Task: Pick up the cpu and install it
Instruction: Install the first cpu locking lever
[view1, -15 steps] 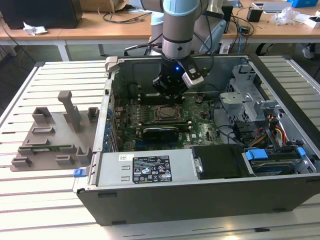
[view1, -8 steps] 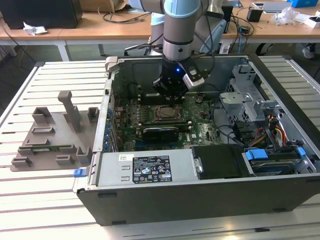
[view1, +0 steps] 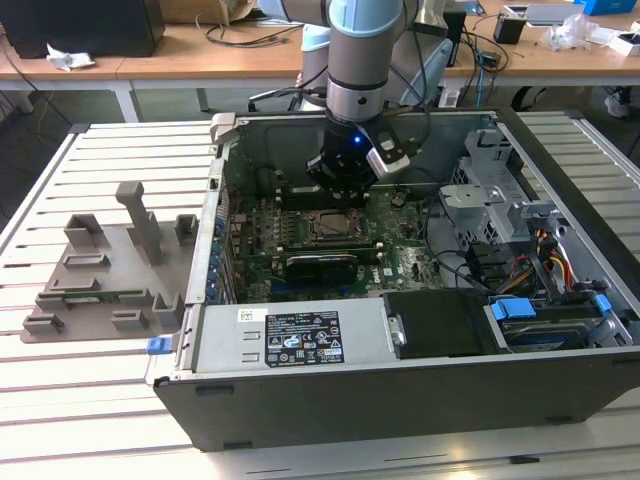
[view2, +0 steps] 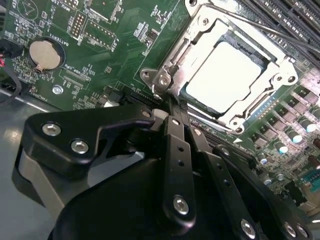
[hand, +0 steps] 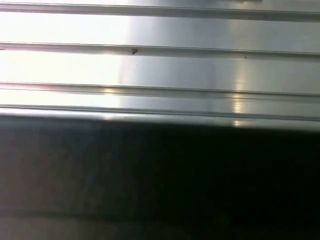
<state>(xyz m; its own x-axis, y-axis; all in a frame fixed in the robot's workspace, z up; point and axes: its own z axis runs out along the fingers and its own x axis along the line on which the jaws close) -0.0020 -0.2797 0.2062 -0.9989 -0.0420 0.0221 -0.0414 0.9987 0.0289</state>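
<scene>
Cpu (view2: 227, 75) seated flat inside metal socket frame (view2: 280, 80) on motherboard (view2: 100, 45), within open computer case (view1: 400, 400). Gripper (view2: 172, 107) just beside socket corner, jaws closed together, holding nothing. Grey tray (view1: 100, 270) outside case.

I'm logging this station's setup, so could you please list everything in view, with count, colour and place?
cpu: one, silvery-grey, lying in the socket frame on the motherboard.
Socket frame: one, silver metal, around the cpu.
Motherboard: one, green, inside the computer case.
Coin battery: one, silver, on the motherboard in the second wrist view.
Computer case: one, grey, open, on the slatted table.
Plastic tray: one, grey with upright blocks, at the exterior view's left of the case.
Slatted table: one, pale metal.
Wooden desks: light brown, behind.
Gripper: one, black, fingers closed together, empty, beside the socket frame.
</scene>
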